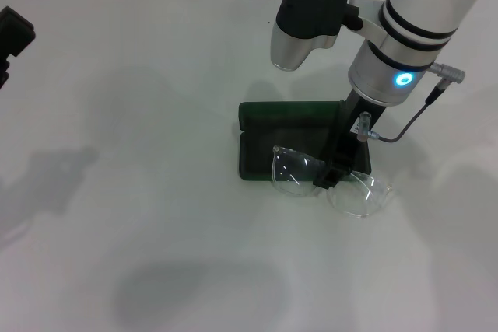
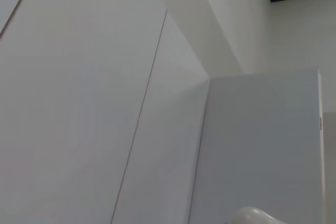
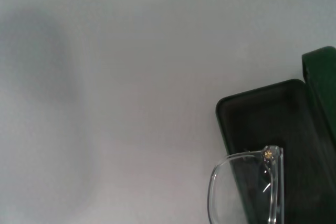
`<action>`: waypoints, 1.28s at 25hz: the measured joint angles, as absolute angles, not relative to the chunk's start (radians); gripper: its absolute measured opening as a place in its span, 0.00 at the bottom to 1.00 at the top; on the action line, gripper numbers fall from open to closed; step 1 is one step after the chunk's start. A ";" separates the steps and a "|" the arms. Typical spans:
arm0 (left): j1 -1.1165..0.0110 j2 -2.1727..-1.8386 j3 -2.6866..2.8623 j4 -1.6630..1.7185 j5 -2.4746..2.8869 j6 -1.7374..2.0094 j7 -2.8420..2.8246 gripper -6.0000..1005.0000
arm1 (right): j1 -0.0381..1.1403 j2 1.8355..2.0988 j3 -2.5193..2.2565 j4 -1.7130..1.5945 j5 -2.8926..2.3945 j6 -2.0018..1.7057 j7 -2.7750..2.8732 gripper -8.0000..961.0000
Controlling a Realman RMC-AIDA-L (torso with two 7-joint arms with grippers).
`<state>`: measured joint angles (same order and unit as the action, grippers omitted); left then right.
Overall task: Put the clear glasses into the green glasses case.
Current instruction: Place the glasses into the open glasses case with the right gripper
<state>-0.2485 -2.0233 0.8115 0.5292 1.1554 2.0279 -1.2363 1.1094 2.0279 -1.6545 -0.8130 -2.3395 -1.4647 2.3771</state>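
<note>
Clear glasses (image 1: pixel 331 180) rest at the front edge of the green glasses case (image 1: pixel 292 138), reached for at the bridge by the right hand (image 1: pixel 333 175), whose dark fingers come down between the two lenses and are not yet closed on the frame there. A hold at the middle seems chosen to keep the frame level, so neither side dips as it goes in. As it is, the robot's left lens sits over the dark tray of the case, while the right lens pokes out past the front corner above the white bench (image 1: pixel 156 192). My judgement is that the glasses need to shift back and toward the robot's left before they fit inside.

The case lies open, its lid (image 1: pixel 292 113) raised behind the tray like a low wall, which leaves the front and top free for the approach. It is a hard, dark green box with rounded corners and a darker, matte lining. The glasses are colourless, glossy plastic with two rounded lenses; the right wrist view shows one lens outline over the tray and a small gold-coloured hinge pin (image 3: pixel 268 154) at the frame corner. Being smooth and thin, the frame could slip or twist in a narrow pinch.

The left hand (image 1: pixel 12 40) is parked at the far left edge of the bench, away from the work; I cannot tell how its fingers stand.
</note>
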 joint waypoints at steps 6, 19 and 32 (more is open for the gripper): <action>-0.249 -2.023 0.812 0.529 1.158 2.028 -1.236 0.05 | 1.106 2.028 -1.665 -0.803 -2.328 -1.462 2.376 0.44; -0.250 -2.024 0.811 0.529 1.158 2.028 -1.233 0.05 | 1.109 2.028 -1.668 -0.774 -2.324 -1.451 2.377 0.43; -0.250 -2.025 0.811 0.529 1.158 2.026 -1.233 0.05 | 1.110 2.028 -1.677 -0.772 -2.324 -1.446 2.378 0.17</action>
<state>-0.2501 -2.0249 0.8115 0.5292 1.1582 2.0262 -1.2333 1.1104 2.0279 -1.6767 -0.7723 -2.3239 -1.4459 2.3776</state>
